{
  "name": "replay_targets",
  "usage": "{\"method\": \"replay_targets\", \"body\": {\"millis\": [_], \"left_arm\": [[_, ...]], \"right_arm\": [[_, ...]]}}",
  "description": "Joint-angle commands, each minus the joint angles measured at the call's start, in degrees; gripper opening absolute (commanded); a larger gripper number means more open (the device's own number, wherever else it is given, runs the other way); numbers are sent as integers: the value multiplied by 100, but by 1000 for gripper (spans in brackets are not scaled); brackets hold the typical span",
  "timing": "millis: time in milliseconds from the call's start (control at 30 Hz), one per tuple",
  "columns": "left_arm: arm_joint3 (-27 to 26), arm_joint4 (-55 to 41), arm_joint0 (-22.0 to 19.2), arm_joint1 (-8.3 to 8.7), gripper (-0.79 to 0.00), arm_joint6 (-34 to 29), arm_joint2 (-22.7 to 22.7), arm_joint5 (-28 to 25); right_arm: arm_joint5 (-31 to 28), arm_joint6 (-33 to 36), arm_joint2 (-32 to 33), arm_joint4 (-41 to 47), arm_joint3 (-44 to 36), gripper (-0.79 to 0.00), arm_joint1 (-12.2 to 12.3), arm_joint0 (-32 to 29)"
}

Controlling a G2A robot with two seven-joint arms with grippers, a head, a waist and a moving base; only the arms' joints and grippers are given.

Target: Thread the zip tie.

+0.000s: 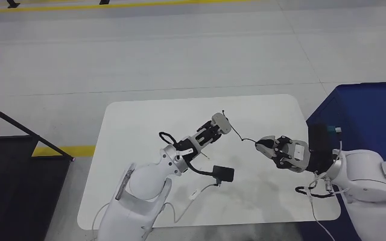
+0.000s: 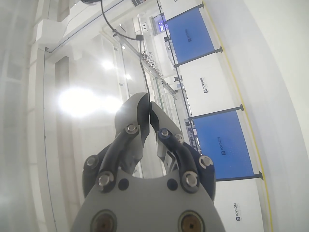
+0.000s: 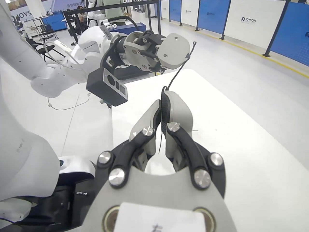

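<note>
Right wrist view: I am pinching two black zip ties, one with my right gripper (image 3: 162, 105) and one with my left gripper (image 2: 149, 103). They are hanging between them above the counter (image 3: 217, 121). No loop is showing, so threading probably remains.

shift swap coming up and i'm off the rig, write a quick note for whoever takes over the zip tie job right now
Left gripper: shut on a thin black plastic zip tie, held above the white rounded table.
Right gripper: shut on a second zip tie, facing the left one.
Ties: strung in the air between both; one end pokes out past the left gripper, and a small block sits on the strap between them.
Done: ties lifted, one in each gripper.
Left: cannot tell whether the tail is through the head; check, then thread it.
</note>
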Motion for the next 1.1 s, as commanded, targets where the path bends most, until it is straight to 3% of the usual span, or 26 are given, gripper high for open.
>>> {"method": "replay_targets", "body": {"millis": [0,300,1067], "left_arm": [[-44,-48,35,0,-785,-4,-14,53],[-95,-61,174,6,-785,25,7,183],[-97,-66,187,5,-785,0,10,200]], "right_arm": [[14,-83,-14,-93,-3,-785,-3,-7],[15,-366,-75,-506,-71,-785,-11,-52],[22,-355,-97,-508,-73,-785,-9,-70]]}}
